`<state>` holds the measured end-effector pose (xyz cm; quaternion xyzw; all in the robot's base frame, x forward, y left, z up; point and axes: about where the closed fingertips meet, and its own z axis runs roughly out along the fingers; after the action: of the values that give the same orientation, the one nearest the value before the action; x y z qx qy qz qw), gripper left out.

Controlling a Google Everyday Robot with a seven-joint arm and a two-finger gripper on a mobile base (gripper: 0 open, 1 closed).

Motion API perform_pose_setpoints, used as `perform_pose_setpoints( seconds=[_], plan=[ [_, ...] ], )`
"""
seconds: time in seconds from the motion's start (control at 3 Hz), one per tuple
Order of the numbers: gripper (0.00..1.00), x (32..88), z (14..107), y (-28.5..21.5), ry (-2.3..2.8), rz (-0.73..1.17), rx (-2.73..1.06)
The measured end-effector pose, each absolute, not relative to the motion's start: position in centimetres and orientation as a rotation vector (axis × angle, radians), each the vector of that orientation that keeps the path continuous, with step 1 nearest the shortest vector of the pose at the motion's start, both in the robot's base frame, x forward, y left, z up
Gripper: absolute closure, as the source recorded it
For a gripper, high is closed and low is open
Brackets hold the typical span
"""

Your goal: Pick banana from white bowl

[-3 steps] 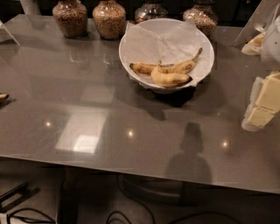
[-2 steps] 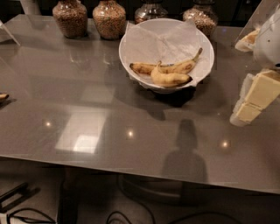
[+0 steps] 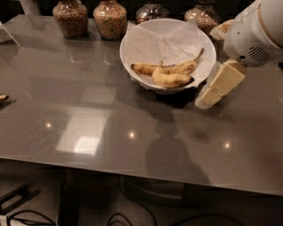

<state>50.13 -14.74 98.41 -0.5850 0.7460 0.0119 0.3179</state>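
Note:
The white bowl (image 3: 132, 48), lined with crinkled white paper, stands at the back middle of the grey table. In it lies the banana (image 3: 170, 80), short, plump and curved with a dark tip. A longer, slimmer banana (image 3: 182, 68) with a long stem lies just behind it. My gripper (image 3: 208, 68) comes in from the right on a white arm and is at the bowl's right rim. Its fingers are apart and hold nothing. The lower cream finger (image 3: 221, 83) hangs over the table right of the bowl. The upper finger (image 3: 220, 29) is at the bowl's far right rim.
Several glass jars of grains stand along the back edge: (image 3: 70, 17), (image 3: 109, 18), (image 3: 152, 10), (image 3: 201, 13). A small yellowish object (image 3: 2, 98) lies at the left edge. A white item (image 3: 8, 34) is at the far left. Cables lie on the floor below the table's front edge.
My gripper has moved left from the right edge toward the bowl's right rim. The bananas and the bowl have not moved.

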Motion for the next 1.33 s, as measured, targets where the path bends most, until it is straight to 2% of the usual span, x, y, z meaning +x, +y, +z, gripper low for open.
perform_pose_setpoints(
  seconds=[0.33,1.33],
  plan=[
    [0.0,52.9,98.0,-11.7,1.894,0.079,-1.502],
    [0.03,54.0,94.0,-11.9,1.906,0.039,-1.455]
  ],
)
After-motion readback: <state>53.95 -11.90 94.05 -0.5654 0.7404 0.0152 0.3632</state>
